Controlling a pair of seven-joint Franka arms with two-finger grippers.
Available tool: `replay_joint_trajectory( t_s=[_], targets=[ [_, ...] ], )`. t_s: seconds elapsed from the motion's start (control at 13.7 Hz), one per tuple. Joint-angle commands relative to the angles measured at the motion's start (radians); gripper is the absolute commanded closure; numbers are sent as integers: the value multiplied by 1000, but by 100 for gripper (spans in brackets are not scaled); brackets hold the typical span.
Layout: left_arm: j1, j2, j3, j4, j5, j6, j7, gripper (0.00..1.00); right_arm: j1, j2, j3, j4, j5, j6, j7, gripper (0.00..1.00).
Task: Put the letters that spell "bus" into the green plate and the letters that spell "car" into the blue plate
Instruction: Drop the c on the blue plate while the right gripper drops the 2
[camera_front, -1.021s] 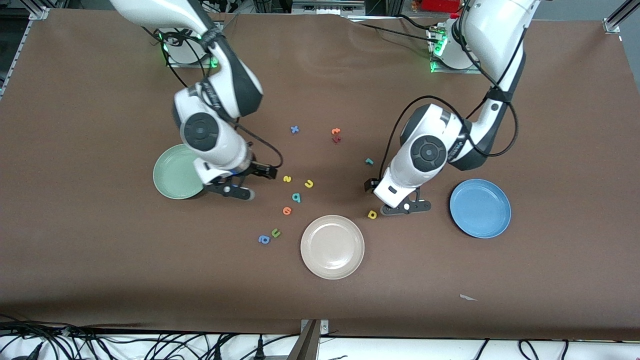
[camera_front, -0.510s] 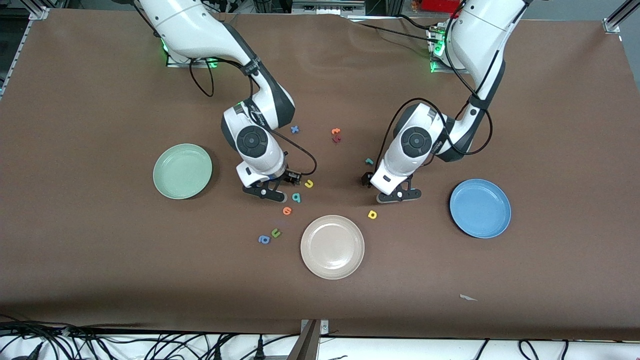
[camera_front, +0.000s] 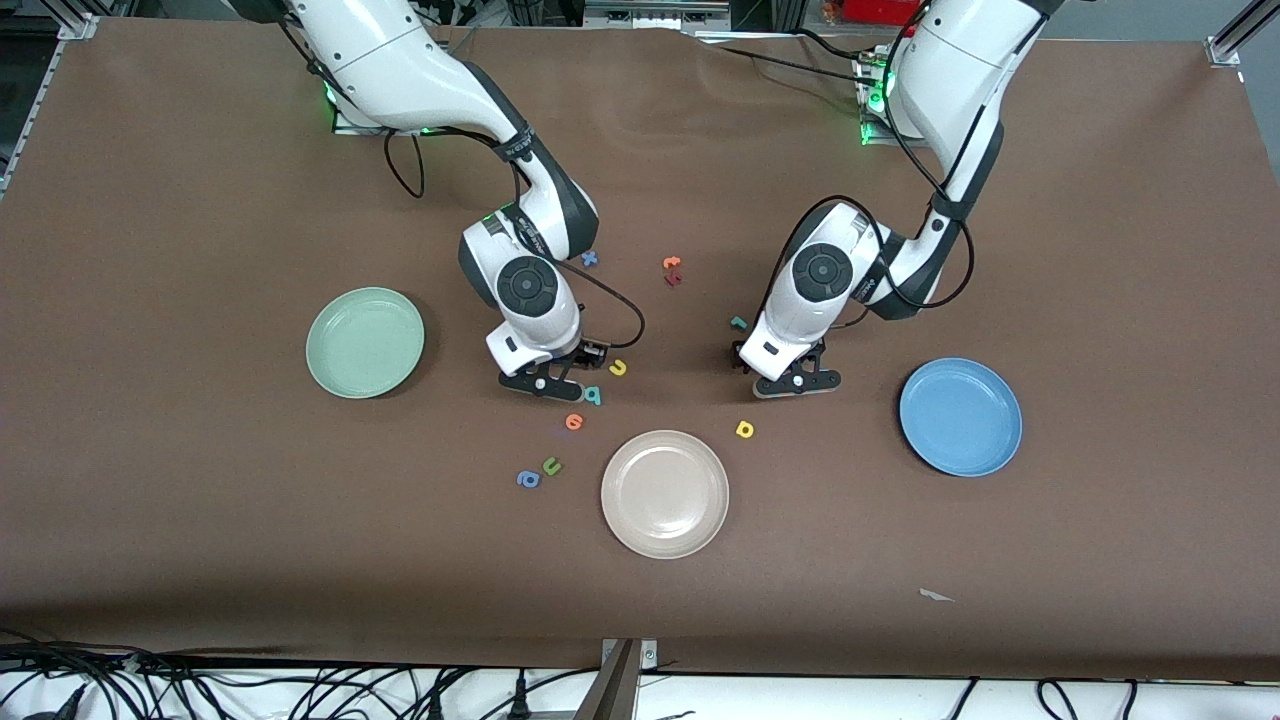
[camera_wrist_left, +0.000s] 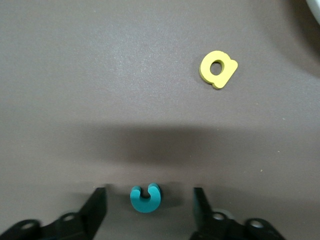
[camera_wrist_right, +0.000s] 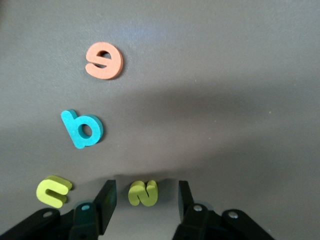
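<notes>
Straddling items: right gripper, fingers parted, brackets yellow "s" without contact, teal "b" and yellow "u" just beside. Left gripper, wider parted, brackets teal "c"; yellow "a" lies well ahead. All three plates empty.

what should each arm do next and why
Probably close both. The left tool sits low with the teal "c" between its open fingers, not yet touching. The right tool likewise straddles the yellow "s". Both letters look centred, so closing, then lifting, seems the natural next move.
</notes>
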Motion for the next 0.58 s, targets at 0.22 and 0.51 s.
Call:
replay_joint_trajectory(
  t_s=[0.22, 0.51],
  targets=[
    [-7, 4, 8, -9, 38, 12, -39, 49, 24, 20, -9, 10, -18, 2, -2, 80],
    [-7, 15, 8, -11, 38, 10, -45, 64, 18, -20, -24, 13, -18, -28, -51, 95]
  ],
)
